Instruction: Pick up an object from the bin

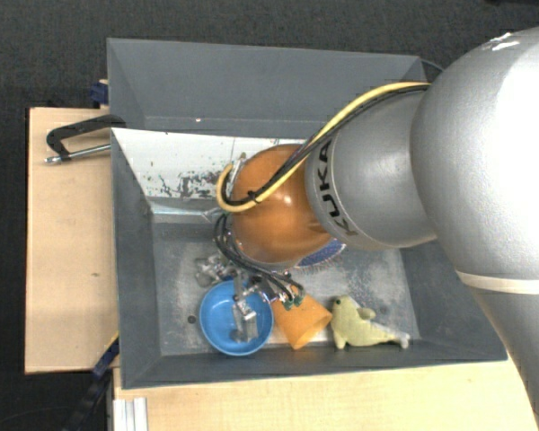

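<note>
My gripper (243, 316) hangs below the orange wrist cover and reaches down into a round blue bowl (221, 327) that lies at the bin's front, left of centre. Its metal tip sits inside the bowl, near the right side of the rim. Right beside the bowl lies an orange cup-shaped piece (304, 323), tilted on its side. Further right, a pale yellow-green seal-like toy (364, 329) rests against the front wall.
The large grey arm with a yellow cable covers the bin's right side. A bluish patterned thing (331, 253) peeks out from under the orange cover. The bin floor at the left is bare grey metal.
</note>
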You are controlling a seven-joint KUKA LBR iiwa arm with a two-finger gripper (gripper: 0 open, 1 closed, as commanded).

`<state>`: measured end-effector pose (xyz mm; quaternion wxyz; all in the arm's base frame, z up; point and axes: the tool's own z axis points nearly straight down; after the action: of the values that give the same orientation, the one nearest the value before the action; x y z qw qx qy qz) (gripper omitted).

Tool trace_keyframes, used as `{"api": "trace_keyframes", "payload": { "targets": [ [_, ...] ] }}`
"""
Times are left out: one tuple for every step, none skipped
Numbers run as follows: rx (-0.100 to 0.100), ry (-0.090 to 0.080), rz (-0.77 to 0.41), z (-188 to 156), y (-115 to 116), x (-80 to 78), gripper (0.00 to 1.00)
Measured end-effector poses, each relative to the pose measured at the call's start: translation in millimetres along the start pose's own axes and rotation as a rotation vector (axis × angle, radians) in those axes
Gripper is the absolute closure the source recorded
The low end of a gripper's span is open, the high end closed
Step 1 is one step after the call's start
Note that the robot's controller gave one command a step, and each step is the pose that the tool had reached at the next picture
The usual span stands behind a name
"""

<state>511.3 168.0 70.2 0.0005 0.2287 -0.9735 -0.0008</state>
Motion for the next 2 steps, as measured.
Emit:
{"api": "trace_keyframes", "payload": {
  "targets": [
    [0.000, -0.002, 0.001, -0.8, 0.8, -1.0, 0.00],
    [0.000, -0.004, 0.003, -1.6, 1.5, -2.1, 0.00]
  ]
}}
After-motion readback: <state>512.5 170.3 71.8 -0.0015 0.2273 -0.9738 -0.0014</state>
